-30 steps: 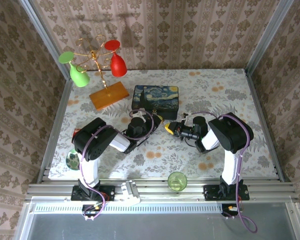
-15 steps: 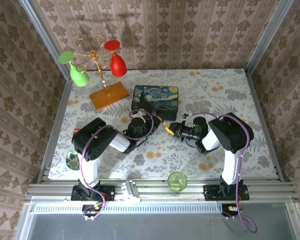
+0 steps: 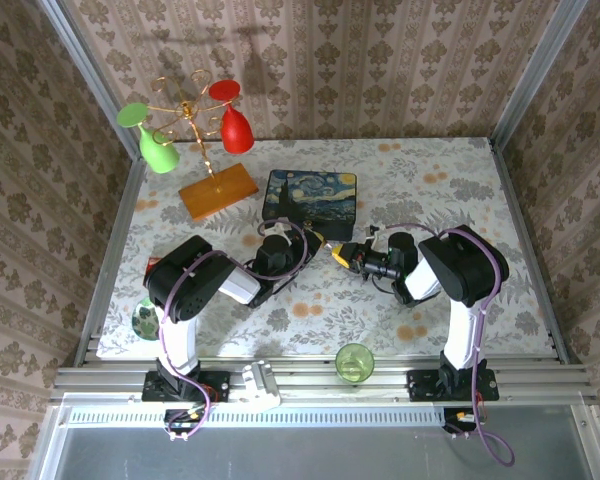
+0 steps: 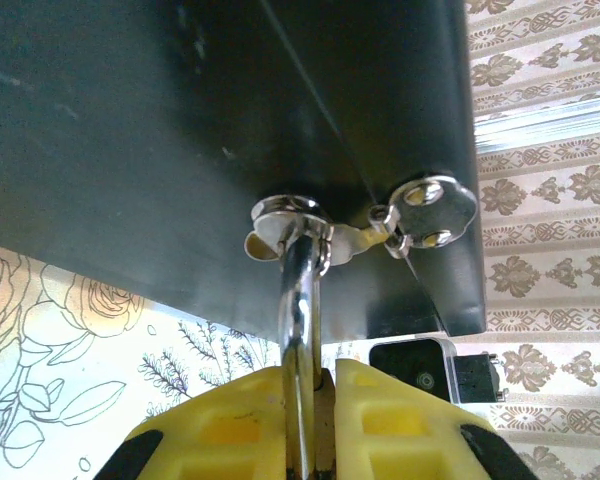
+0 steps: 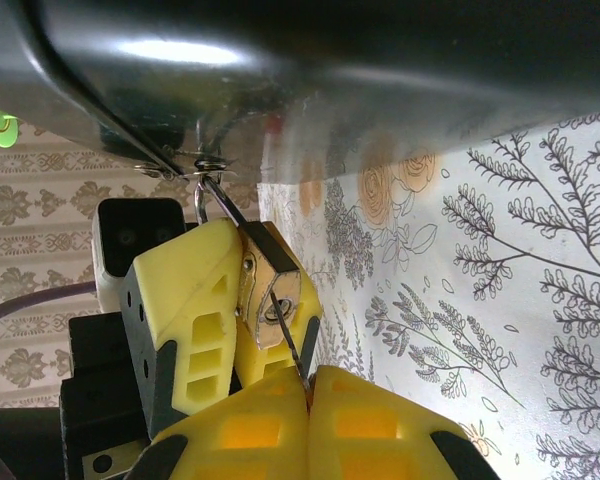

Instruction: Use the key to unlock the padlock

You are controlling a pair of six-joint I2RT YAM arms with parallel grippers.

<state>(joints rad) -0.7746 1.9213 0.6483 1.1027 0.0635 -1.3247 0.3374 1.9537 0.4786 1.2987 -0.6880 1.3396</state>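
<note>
Key at keyhole, both grippers clamped.
Left gripper (image 4: pixel 310 378) pinches the padlock (image 5: pixel 268 285), which hangs off the box (image 4: pixel 180 120) just ahead. Right gripper (image 5: pixel 308 392) is closed on the key (image 5: pixel 290 350), its tip at the keyhole directly ahead. Risk: the thin key slips or bends if turned off-axis.

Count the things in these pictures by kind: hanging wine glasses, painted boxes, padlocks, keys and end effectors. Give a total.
hanging wine glasses: 2, the red glass and the green glass
painted box: 1
padlock: 1
key: 1
end effectors: 2, the left end effector and the right end effector
total: 7
</note>
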